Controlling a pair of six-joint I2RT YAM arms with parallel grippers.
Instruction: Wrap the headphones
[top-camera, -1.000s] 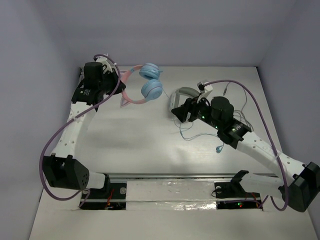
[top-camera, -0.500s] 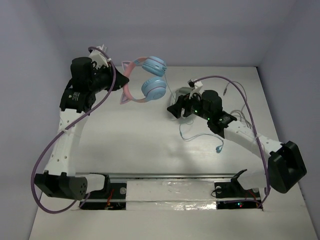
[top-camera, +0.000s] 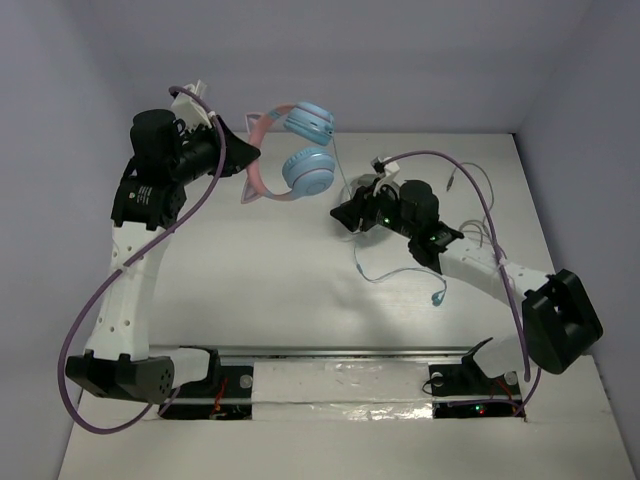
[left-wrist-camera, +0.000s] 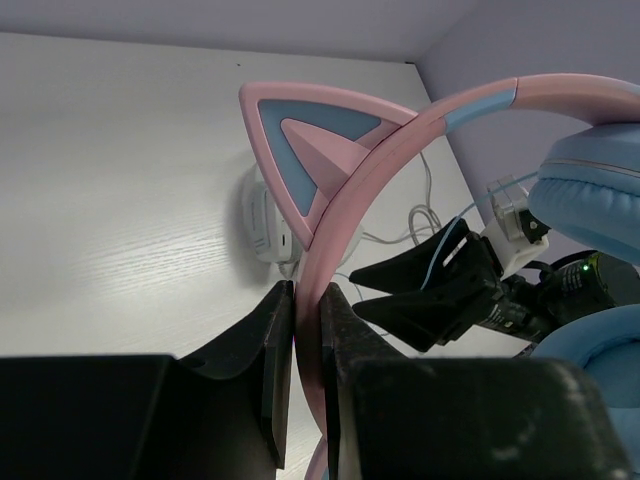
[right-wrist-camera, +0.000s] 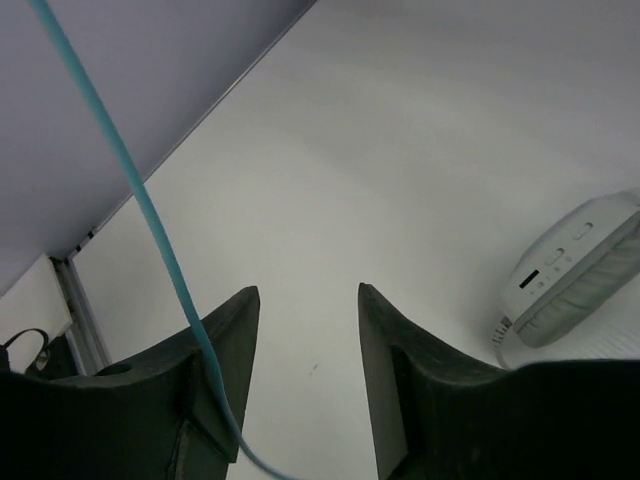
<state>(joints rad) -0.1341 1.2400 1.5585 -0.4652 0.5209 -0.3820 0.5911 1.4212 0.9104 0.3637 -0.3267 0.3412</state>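
The headphones (top-camera: 300, 150) have light-blue ear cups (top-camera: 308, 172), a pink headband and cat ears (left-wrist-camera: 310, 150). They hang lifted off the table at the back. My left gripper (top-camera: 240, 155) is shut on the pink headband (left-wrist-camera: 308, 320). The thin light-blue cable (top-camera: 395, 272) trails from the cups down to the table, with its plug (top-camera: 438, 298) at the right. My right gripper (top-camera: 345, 215) is open. In the right wrist view the cable (right-wrist-camera: 150, 220) crosses its left finger (right-wrist-camera: 215, 340), not clamped.
White-and-grey headphones (top-camera: 362, 186) lie on the table just behind my right gripper and also show in the right wrist view (right-wrist-camera: 575, 275). Their thin white cable (top-camera: 480, 225) lies to the right. The walls stand close behind and at both sides.
My left arm has lifted the pink-and-blue headphones off the table, up and towards the back. My right gripper has moved left and farther in, under the hanging cable.
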